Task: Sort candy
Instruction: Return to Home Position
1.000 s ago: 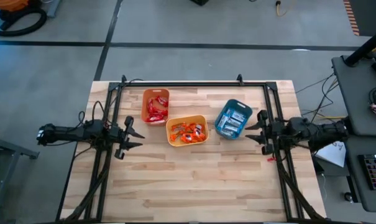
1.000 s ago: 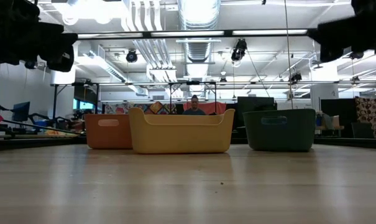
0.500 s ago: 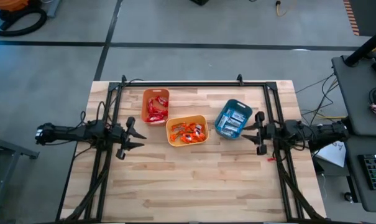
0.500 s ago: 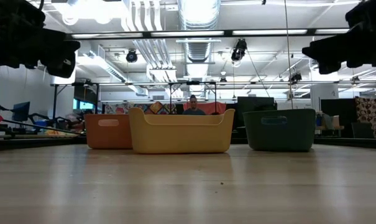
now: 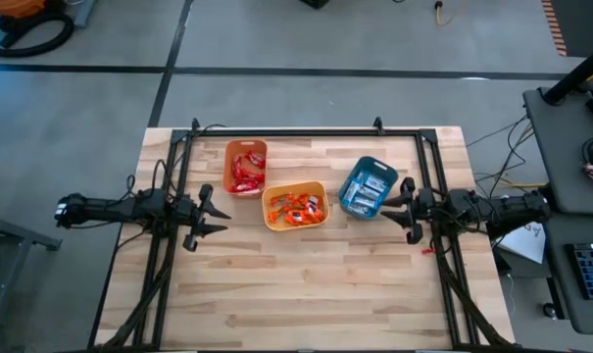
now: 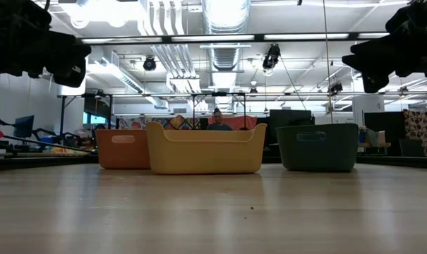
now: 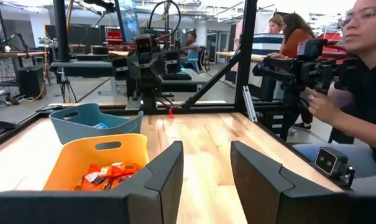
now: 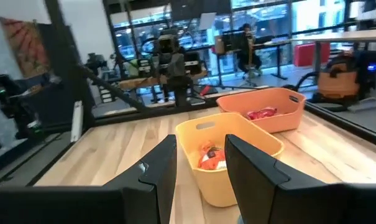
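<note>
A wooden table is seen from above, with three bins set in a loose row between the two arms. An orange bin is placed on the left, and red-wrapped candy is piled inside it. A yellow bin is set just beside it toward the middle, and orange packets are gathered in it. A teal bin is turned at an angle on the right, a little apart from the yellow one, and blue-and-white bars are laid in it. All the candy in view is contained in these bins.

The left gripper is held out over the table's left side, pointed toward the yellow bin and apart from it. In its wrist view its two dark fingers are spread, and bare table is seen through the gap. The right gripper is held near the teal bin's right side, pointed toward it. Its fingers are likewise spread, and the yellow bin is seen between them.

From table height, both grippers are seen as dark shapes high in the upper corners, well clear of the tabletop. A person is seated beside the table in the left wrist view, with other people farther back in the room.
</note>
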Robot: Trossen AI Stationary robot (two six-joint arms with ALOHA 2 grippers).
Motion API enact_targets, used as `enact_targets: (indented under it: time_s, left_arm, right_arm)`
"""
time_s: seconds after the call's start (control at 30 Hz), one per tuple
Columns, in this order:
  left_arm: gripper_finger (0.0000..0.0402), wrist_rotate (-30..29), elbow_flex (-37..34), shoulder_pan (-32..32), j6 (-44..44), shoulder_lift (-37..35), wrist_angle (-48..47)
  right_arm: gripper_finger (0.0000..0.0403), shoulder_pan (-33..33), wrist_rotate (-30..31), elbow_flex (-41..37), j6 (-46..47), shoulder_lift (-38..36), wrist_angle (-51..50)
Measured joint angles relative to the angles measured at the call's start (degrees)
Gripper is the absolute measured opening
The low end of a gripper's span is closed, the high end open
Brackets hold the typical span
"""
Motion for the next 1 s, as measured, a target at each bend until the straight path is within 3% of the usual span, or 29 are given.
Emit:
enact_targets:
  time_s: [0.17, 0.5, 0.73, 0.8, 1.0]
  left_arm:
    - [0.0118, 0.0, 0.0, 0.0, 0.0, 0.2, 0.0]
    - [0.0118, 0.0, 0.1, 0.0, 0.0, 0.6, 0.0]
    - [0.0118, 0.0, 0.1, 0.0, 0.0, 0.9, 0.0]
    - [0.0118, 0.0, 0.1, 0.0, 0.0, 0.9, 0.0]
    - [0.0118, 0.0, 0.1, 0.0, 0.0, 1.0, 0.0]
  right_arm:
    - [0.0128, 0.0, 5.3, 0.0, 1.3, -0.3, 2.2]
    - [0.0128, -0.8, 5.0, -0.1, -4.0, -1.6, 0.8]
    - [0.0128, -2.4, 4.4, -0.1, -2.7, -1.6, -0.7]
    - [0.0128, -2.5, 2.8, -0.1, -2.9, -1.6, -1.2]
    - [0.0128, -3.0, -10.0, -0.1, -8.1, -1.6, -2.3]
